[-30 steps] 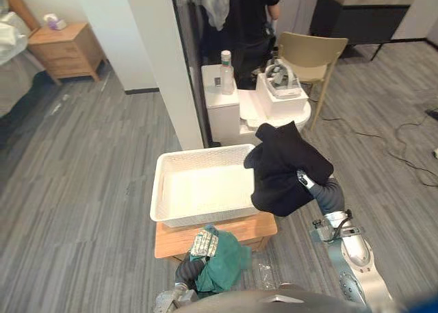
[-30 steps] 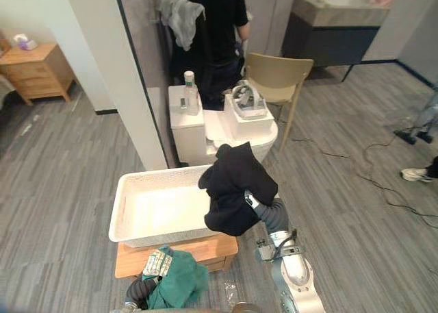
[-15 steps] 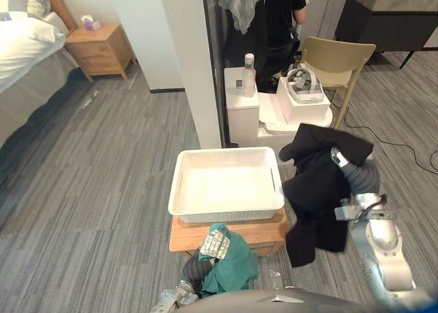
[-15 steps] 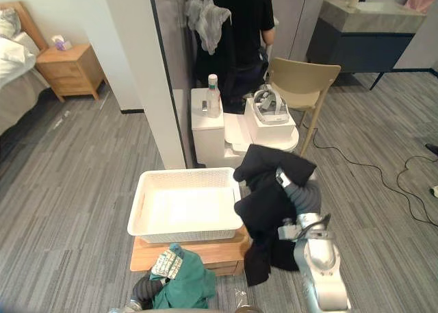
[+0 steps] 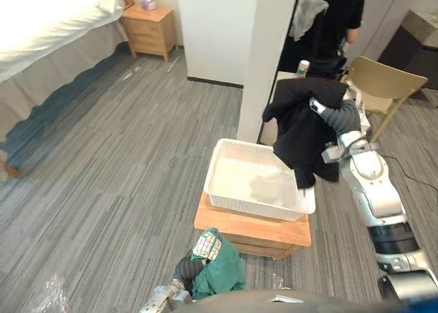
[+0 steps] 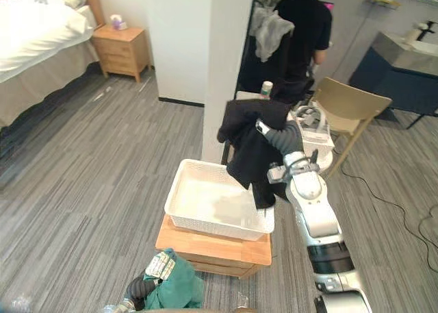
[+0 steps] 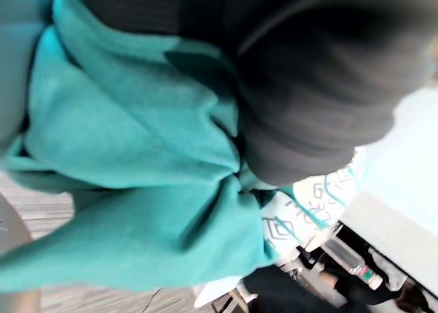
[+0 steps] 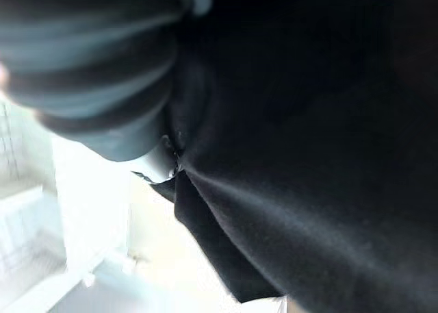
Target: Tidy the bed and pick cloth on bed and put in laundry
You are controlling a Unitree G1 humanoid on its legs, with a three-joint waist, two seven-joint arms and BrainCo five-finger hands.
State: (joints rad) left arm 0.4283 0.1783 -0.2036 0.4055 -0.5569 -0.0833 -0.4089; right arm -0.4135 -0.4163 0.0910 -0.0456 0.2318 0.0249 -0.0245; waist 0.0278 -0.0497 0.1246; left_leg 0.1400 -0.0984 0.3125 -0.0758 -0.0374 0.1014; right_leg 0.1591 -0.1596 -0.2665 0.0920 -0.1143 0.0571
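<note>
A black cloth [image 5: 301, 131] is draped over my right hand [image 5: 333, 114] and hangs above the right rim of the white laundry basket [image 5: 226, 202]; its lower end reaches down to that rim. In the right wrist view the black cloth [image 8: 308, 155] lies against the hand's dark cover [image 8: 89, 66]. A teal cloth [image 5: 219, 272] with a patterned label is bunched over my left hand [image 5: 186, 266], low in front of the basket. The left wrist view has the teal cloth [image 7: 137, 190] wrapped against the dark cover [image 7: 315, 87]. The basket is empty.
The basket rests on a low wooden stand [image 5: 253, 231]. A white pillar [image 5: 233, 39] rises just behind it. A person in black [image 5: 332, 18] stands beyond, near a tan chair [image 5: 383, 87]. The bed [image 5: 41, 25] and a nightstand [image 5: 152, 29] are at the far left.
The whole view has shifted, so the camera has moved. My right arm has brought the black cloth from beside the basket to over its right rim. The teal cloth stays on my left hand.
</note>
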